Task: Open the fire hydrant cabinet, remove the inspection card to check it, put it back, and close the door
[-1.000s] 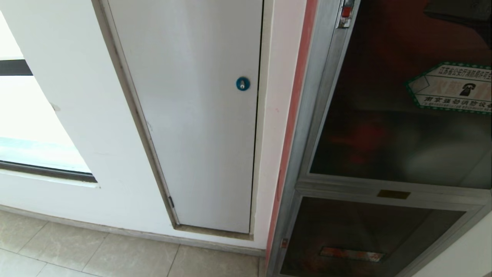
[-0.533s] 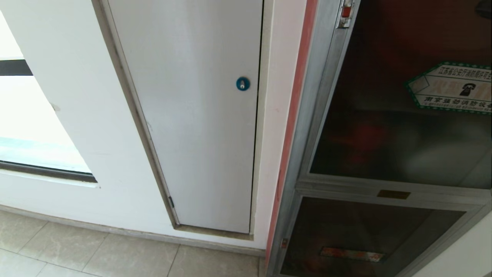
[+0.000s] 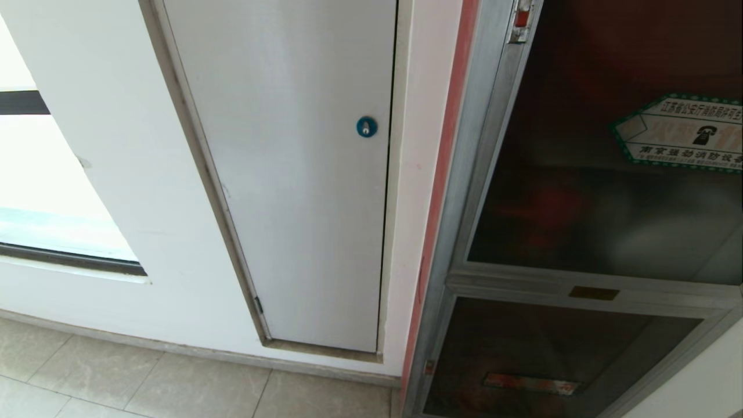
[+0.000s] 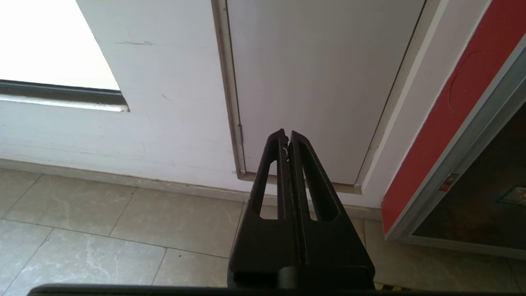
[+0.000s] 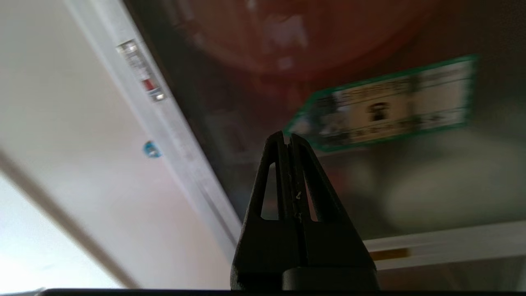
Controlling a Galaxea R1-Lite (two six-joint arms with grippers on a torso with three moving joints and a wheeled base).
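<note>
The fire hydrant cabinet stands at the right of the head view, its grey frame against the wall. Its door of dark tinted glass lies flush in that frame, with a green-bordered sticker and a small red latch. Red shapes show dimly behind the glass. The inspection card is hidden. My right gripper is shut and empty, hanging before the door just short of the sticker, with the latch off to one side. My left gripper is shut and parked low, facing the wall's foot.
A plain white panel with a blue round lock sits left of the cabinet. A bright window is at far left, with tiled floor below. Under the door is a smaller dark glass panel with a red label.
The dark shape of my right gripper at the head view's top right corner has slid out of that view. The door, the wall and my left arm have not moved.
</note>
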